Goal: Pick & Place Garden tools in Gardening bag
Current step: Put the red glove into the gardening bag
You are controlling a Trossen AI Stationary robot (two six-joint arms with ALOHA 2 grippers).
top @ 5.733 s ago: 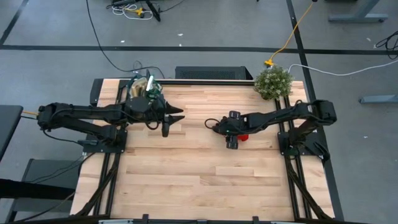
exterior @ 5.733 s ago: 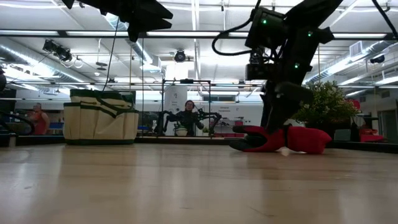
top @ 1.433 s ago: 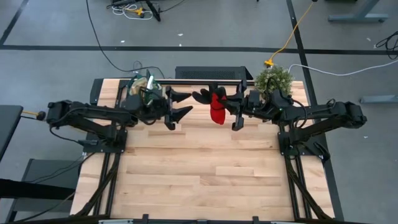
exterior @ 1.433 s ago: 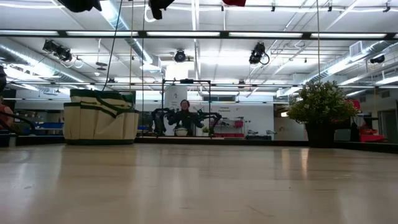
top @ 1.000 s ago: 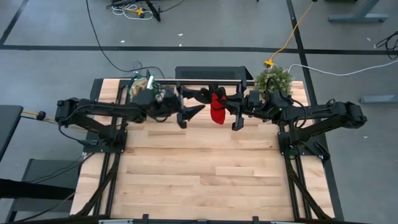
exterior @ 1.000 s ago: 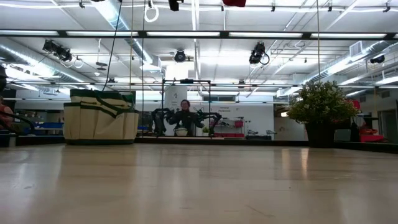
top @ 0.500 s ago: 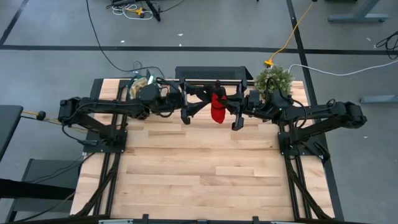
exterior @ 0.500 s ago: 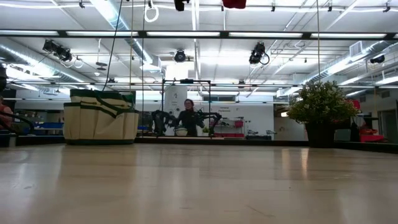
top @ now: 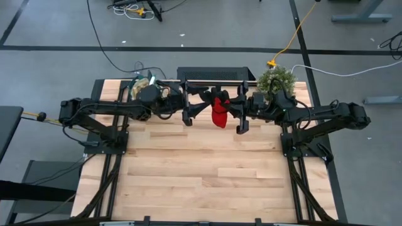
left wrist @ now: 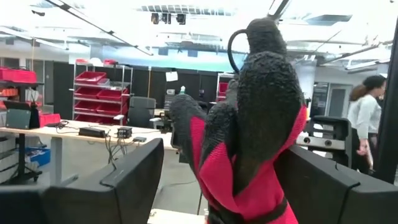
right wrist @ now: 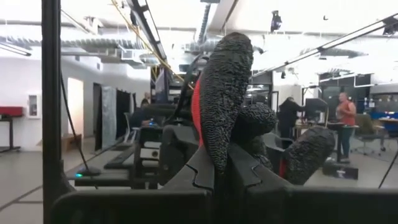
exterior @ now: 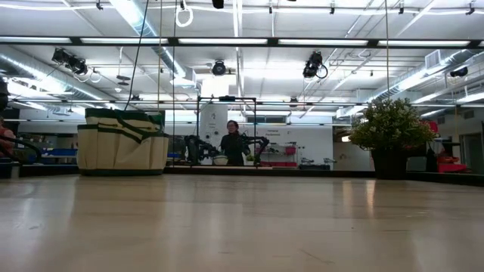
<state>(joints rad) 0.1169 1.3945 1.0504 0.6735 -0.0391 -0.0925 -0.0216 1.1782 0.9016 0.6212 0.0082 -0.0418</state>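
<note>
High above the table's far middle, my right gripper (top: 231, 110) is shut on a black-and-red glove (top: 218, 111). The glove stands with its black fingers up and its cuff down in the left wrist view (left wrist: 249, 143). My left gripper (top: 196, 105) is open, level with the glove on its left. Its two fingers (left wrist: 127, 177) stand on either side of the glove. The beige gardening bag (top: 142, 89) with green trim rests on its base at the table's far left, and shows in the low view (exterior: 121, 143). No gripper shows in the low view. My right gripper pinches the glove's rough black coated part (right wrist: 219, 146) between its two fingers, coming about level from the table's right. The glove stands upright above the fingers, lifted clear of the table. My left gripper: whether its fingers touch the glove, I cannot tell.
A bushy green plant (top: 275, 82) stands at the table's far right corner, close behind my right arm. A dark box (top: 210, 74) lies along the far edge. The near half of the wooden table (top: 207, 182) is bare. People stand in the room beyond (exterior: 233, 143).
My left gripper has moved toward the table's right, up to the glove, opening wider; its fingers now stand on either side of the glove. My right gripper has shut on the glove and lifted it high above the table.
</note>
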